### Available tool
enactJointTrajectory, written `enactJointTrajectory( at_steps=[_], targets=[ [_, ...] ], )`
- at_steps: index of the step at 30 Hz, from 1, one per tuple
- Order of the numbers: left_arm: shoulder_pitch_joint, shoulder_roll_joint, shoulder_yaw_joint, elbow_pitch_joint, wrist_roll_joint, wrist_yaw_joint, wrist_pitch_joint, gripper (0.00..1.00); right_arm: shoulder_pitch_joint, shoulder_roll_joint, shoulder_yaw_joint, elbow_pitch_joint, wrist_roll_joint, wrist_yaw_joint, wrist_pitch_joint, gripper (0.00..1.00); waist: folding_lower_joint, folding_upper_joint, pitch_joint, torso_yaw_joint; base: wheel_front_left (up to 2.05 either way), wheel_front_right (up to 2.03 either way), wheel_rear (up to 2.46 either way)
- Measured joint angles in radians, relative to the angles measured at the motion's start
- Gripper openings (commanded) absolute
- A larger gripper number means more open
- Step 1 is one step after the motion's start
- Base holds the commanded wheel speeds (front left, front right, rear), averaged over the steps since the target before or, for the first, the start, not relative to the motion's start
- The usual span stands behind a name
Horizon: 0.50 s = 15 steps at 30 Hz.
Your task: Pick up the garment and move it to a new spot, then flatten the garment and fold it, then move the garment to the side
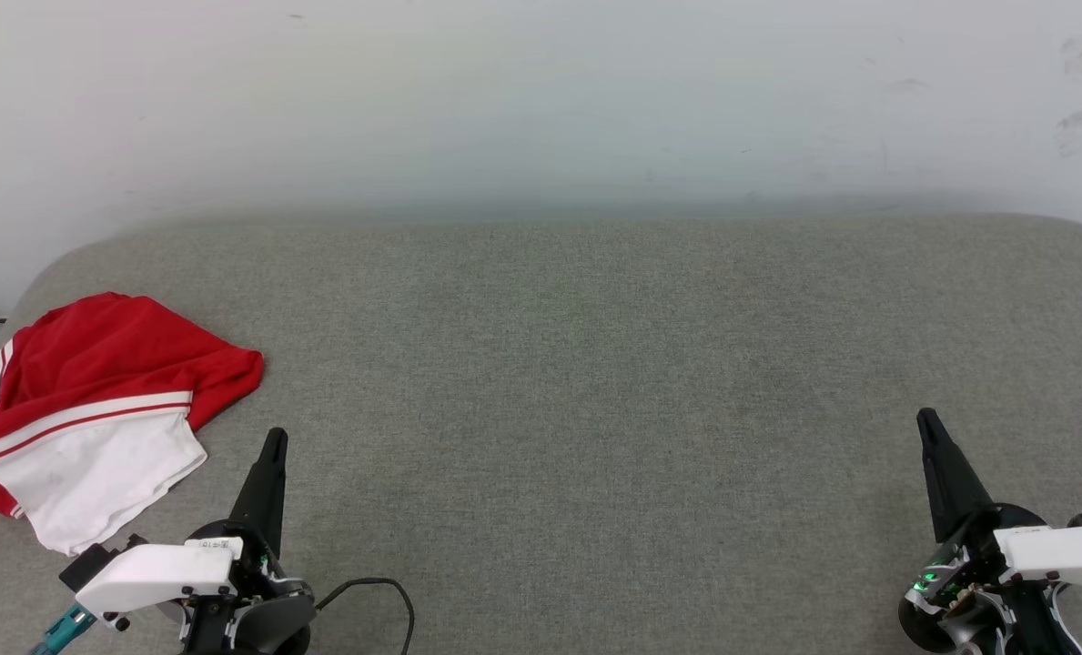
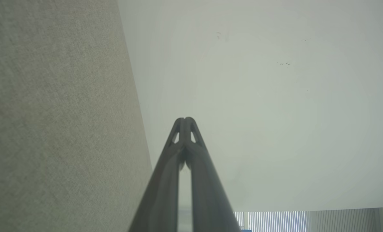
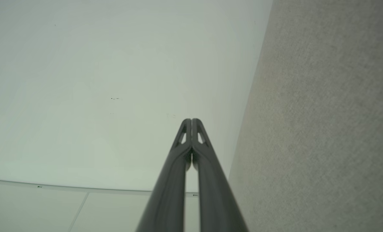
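Grey woven fabric covers the wide surface (image 1: 595, 382), which runs back to a plain white wall (image 1: 541, 109) at 12 o'clock.

The garment (image 1: 95, 400) lies at about 8 o'clock in the head view, close to the surface's left edge. It is a loose bunch rather than a flat spread: red cloth mounded on top, a red-white striped trim (image 1: 76, 420) across the middle, and a white sleeve (image 1: 95, 482) splayed toward the near edge.

At the garment's 4 o'clock the left gripper (image 1: 274, 441) sits just beside the cloth without touching it. Its fingers are pressed together and hold nothing. The right gripper (image 1: 927, 420) is well apart at 4 o'clock of the view, likewise closed and empty.

I judge the first step, the pick-up, is not yet begun. The next move calls for the left fingers to part, swing toward 10 o'clock over the bunch, and pinch a raised red fold, taking enough cloth that the garment lifts whole and does not trail.
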Motion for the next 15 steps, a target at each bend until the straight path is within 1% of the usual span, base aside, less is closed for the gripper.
enactJointTrajectory(
  at_steps=[15],
  targets=[
    [0.000,0.000,0.000,0.000,0.000,0.000,0.000,0.00,0.000,0.000,0.000,0.000,0.000,0.000,0.000,0.00,0.0000,0.0000,0.000,0.000,0.00,0.00,0.00]
  ],
)
